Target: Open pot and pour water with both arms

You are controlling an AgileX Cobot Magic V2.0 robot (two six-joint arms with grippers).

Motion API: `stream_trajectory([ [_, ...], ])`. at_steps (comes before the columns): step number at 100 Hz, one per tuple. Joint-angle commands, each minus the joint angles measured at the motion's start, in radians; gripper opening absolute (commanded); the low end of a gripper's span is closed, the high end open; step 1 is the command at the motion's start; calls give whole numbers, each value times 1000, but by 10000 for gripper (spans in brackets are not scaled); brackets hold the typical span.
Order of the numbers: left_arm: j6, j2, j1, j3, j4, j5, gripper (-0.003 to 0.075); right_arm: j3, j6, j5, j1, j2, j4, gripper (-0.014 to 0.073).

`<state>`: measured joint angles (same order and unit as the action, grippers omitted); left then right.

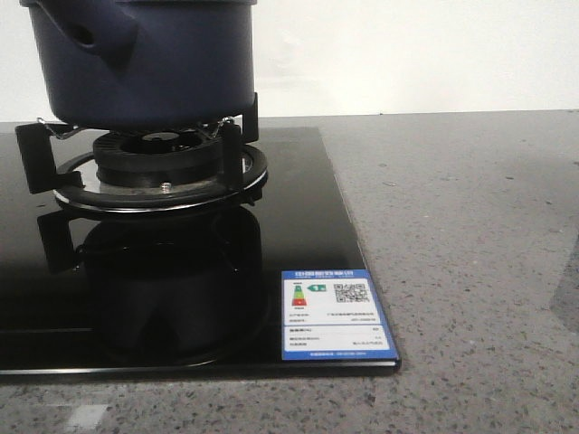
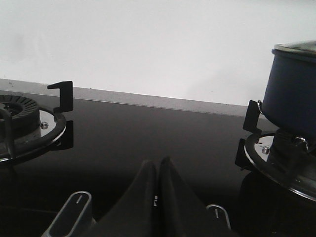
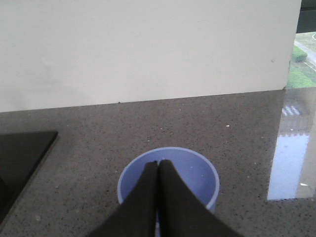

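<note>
The dark navy-blue pot [image 1: 149, 59] stands on the burner's black supports [image 1: 163, 163] of a black glass hob [image 1: 298, 262]; its stubby holed handle [image 1: 104, 34] points forward-left. It also shows in the left wrist view [image 2: 291, 94], with a lid rim on top. My left gripper [image 2: 158, 163] is shut and empty, low over the hob between two burners. My right gripper [image 3: 159, 164] is shut and empty, above a pale blue cup [image 3: 200, 173] on the grey counter. Neither gripper shows in the front view.
A second burner [image 2: 22, 126] lies across the hob from the pot. Two control knobs [image 2: 74, 212] flank my left fingers. A blue energy label [image 1: 333, 315] is stuck at the hob's front right corner. Speckled grey counter [image 1: 470, 253] extends right; a white wall stands behind.
</note>
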<state>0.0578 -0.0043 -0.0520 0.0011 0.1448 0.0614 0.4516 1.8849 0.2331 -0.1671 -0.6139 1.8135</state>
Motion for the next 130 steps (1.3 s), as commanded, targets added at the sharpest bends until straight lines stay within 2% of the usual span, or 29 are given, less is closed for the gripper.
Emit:
stream_trajectory([
  [1, -11, -27, -1, 33, 10, -71, -19, 35, -67, -62, 2, -7, -104, -74],
  [7, -11, -27, -1, 33, 10, -71, -19, 35, -233, -78, 2, -7, -230, -74],
  [20, -11, -27, -1, 33, 10, -71, -19, 35, -754, -105, 2, -3, -661, -74],
  [27, -11, -27, -1, 33, 10, -71, -19, 35, -954, -109, 2, -3, -857, -74],
  [31, -11, -27, -1, 33, 10, -71, -19, 35, -990, -109, 2, -3, -892, -74],
  [88, -11, -27, -1, 33, 10, -71, -19, 33, -990, -78, 2, -7, -883, -74],
  [94, -11, -27, -1, 33, 10, -71, -19, 31, -1028, -82, 2, -7, -1013, -74],
  [99, -11, -27, -1, 33, 10, -71, -19, 19, -1209, -87, 2, -5, -1196, -74],
  [105, -11, -27, -1, 33, 10, -71, -19, -1, -1516, -96, 2, 7, -1475, -74],
  [107, -11, -27, -1, 33, 10, -71, -19, -9, -1611, -102, 2, 12, -1527, -74],
  [112, -11, -27, -1, 33, 10, -71, -19, -27, -1753, -125, 6, 37, -1674, -74],
  [116, -11, -27, -1, 33, 10, -71, -19, -46, -1781, -150, 7, 65, -1715, -74],
  [130, -11, -27, -1, 33, 10, -71, -19, -165, -1781, -156, 7, 181, -1715, -74],
])
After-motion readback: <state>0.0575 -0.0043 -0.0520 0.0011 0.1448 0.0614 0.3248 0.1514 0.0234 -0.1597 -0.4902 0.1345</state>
